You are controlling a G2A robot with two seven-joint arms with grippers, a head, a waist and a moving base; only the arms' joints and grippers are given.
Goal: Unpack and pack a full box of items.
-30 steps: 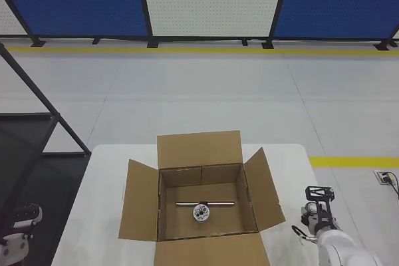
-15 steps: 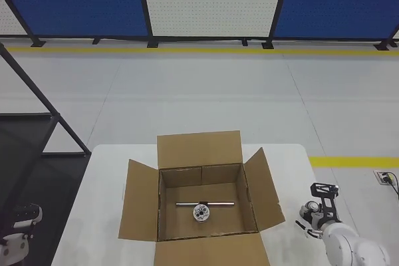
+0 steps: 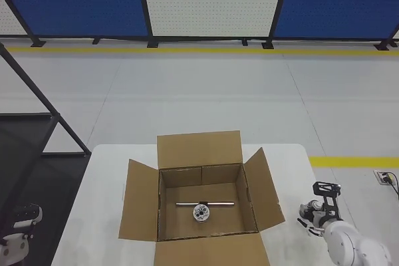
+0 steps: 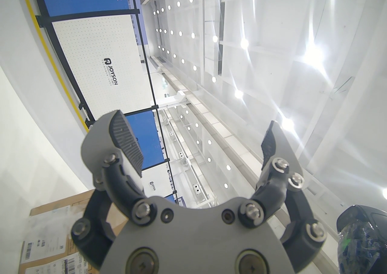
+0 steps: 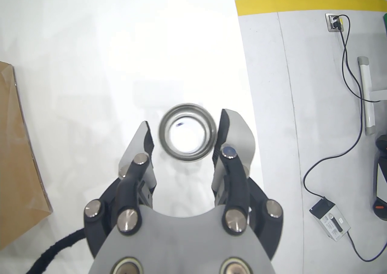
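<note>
The white surface [image 3: 100, 199] carries an open brown cardboard box [image 3: 199, 149] with its flaps spread. The left tool [image 4: 196, 122] points at the ceiling, fingers wide apart. The right tool [image 5: 185, 128] hangs near the surface's right edge, fingers apart. In the box lie a thin metal rod [image 3: 216, 203] and, just beside it, a small round white part [image 3: 200, 212]. A small silver metal ring [image 5: 163, 133] sits between the right tool's fingers, one pad touching its rim.

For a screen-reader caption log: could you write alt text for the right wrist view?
The right gripper, open, hangs over the white table with a metal ring between its fingertips. The edge of a cardboard box rests on the table nearby.
</note>
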